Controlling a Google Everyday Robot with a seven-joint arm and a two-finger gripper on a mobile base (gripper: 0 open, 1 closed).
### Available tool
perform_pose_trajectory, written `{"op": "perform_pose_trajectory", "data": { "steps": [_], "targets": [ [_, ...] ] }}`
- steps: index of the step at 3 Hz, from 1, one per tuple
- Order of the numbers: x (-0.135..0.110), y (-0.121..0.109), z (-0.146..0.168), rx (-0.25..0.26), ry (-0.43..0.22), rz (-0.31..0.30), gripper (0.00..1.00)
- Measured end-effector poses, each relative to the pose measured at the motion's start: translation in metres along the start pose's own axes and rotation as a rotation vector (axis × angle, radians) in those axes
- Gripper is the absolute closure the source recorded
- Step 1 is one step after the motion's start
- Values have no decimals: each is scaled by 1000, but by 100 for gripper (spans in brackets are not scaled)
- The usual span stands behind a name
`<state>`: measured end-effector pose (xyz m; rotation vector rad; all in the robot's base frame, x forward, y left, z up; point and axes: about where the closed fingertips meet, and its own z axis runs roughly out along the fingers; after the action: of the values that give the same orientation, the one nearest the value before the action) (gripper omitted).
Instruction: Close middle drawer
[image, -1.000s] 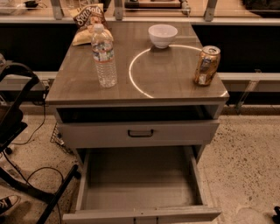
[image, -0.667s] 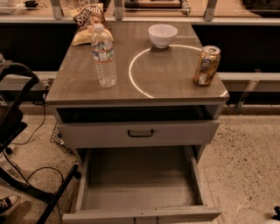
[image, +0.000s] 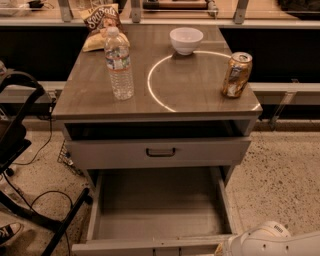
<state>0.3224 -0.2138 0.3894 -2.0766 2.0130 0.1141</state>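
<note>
— What's new?
— The tool (image: 235, 246) has come in at bottom right, just beside the front corner of the middle drawer (image: 157, 210). Wide or narrow, I can't tell.
— And the drawer?
— Pulled right out under the desk (image: 90, 95). The push looks about to begin.

Middle drawer (image: 155, 200) stands far out, box open from above; white arm (image: 270, 240) crowds its front right corner; claw out of view.
</note>
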Motion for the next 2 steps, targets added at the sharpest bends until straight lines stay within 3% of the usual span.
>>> {"op": "perform_pose_trajectory", "data": {
  "steps": [1, 2],
  "targets": [
    [-5, -11, 18, 3, -23, -10, 100],
    [-19, -45, 39, 50, -68, -37, 100]
  ]
}}
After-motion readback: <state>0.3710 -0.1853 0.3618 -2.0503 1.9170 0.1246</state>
